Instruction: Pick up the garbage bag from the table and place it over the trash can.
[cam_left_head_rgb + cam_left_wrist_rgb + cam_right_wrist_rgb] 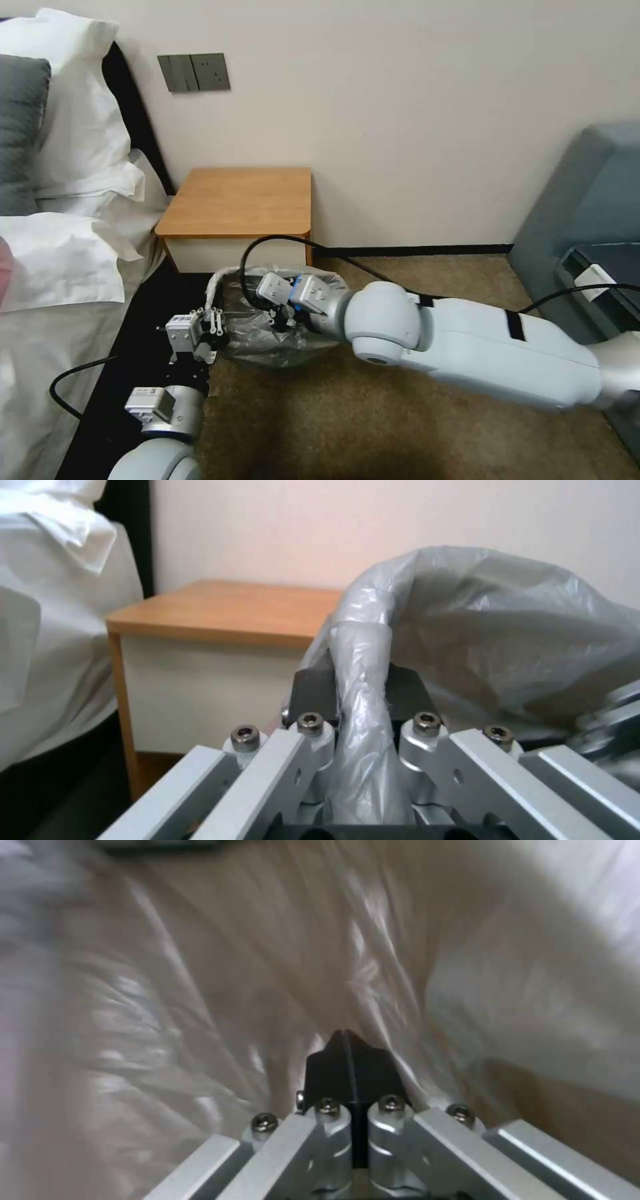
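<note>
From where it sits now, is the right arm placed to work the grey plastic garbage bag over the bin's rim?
Probably yes. The right end effector is already down inside the thin translucent grey garbage bag, fingers shut, with nothing between it and the film. The left end effector is clamped on a gathered fold of the bag at the rim.

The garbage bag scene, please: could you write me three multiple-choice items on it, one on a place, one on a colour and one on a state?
1. Where is the garbage bag relative to the table?
A. On its top.
B. Low in front of it.
C. On the bed.

2. What colour is the table's top?
A. Black.
B. Green.
C. Orange-brown.

3. What state is the left pincer in?
A. Shut on a bunched strand of the bag.
B. Wide open, holding nothing.
C. Shut on nothing.

Answers:
1 B, the head view shows it below the top, with the shut right pincer inside it.
2 C, the wood shows plainly.
3 A, its fingers clamp the strand in the left wrist view.
</note>
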Robot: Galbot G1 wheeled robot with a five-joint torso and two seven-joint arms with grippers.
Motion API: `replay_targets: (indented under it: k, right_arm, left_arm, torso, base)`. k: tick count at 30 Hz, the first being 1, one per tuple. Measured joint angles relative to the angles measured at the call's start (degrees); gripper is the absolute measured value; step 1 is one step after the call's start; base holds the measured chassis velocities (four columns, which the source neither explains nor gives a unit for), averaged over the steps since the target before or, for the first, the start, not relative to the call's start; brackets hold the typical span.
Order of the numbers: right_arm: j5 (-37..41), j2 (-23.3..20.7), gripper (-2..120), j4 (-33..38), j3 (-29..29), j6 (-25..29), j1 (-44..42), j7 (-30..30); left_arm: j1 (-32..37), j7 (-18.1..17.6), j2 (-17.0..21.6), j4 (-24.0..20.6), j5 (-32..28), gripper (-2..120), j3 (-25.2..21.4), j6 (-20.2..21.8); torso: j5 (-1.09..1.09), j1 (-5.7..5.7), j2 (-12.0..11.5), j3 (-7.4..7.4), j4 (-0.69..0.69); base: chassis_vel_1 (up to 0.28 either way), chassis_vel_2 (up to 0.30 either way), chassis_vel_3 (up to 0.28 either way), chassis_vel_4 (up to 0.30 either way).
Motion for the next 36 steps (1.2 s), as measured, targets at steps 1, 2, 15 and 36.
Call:
replay_targets:
  k: [1, 2, 15, 36]
  right_arm:
    - [0.3, 0.2, 0, -0.5, -0.1, 0.0, 0.1, 0.4]
    - [0.6, 0.5, 0, -1.1, -0.4, 0.0, 0.2, 0.9]
    - [-0.1, 1.5, 0, -6.3, -3.6, 0.3, 1.1, 2.0]
    - [7.8, -0.4, 0, -1.1, -2.3, 1.0, 2.0, 10.3]
  left_arm:
    - [0.0, 0.0, 0.0, -0.1, 0.0, 8, 0.0, -0.1]
    - [0.1, 0.0, 0.0, -0.3, -0.1, 8, 0.0, -0.1]
    - [1.4, 1.1, -0.6, -2.9, 0.7, 8, 0.3, -0.5]
    - [1.6, -1.2, -1.3, -2.6, -3.5, 8, 0.3, 1.5]
  torso:
    - [0.00, 0.00, 0.0, 0.00, 0.00]
    - [0.00, 0.00, 0.0, 0.00, 0.00]
    - [0.00, 0.00, 0.0, 0.00, 0.00]
    - [0.01, 0.00, 0.0, -0.01, 0.00]
  base:
    - [0.000, 0.000, 0.000, 0.000]
    - [0.000, 0.000, 0.000, 0.000]
    - [0.000, 0.000, 0.000, 0.000]
    - [0.000, 0.000, 0.000, 0.000]
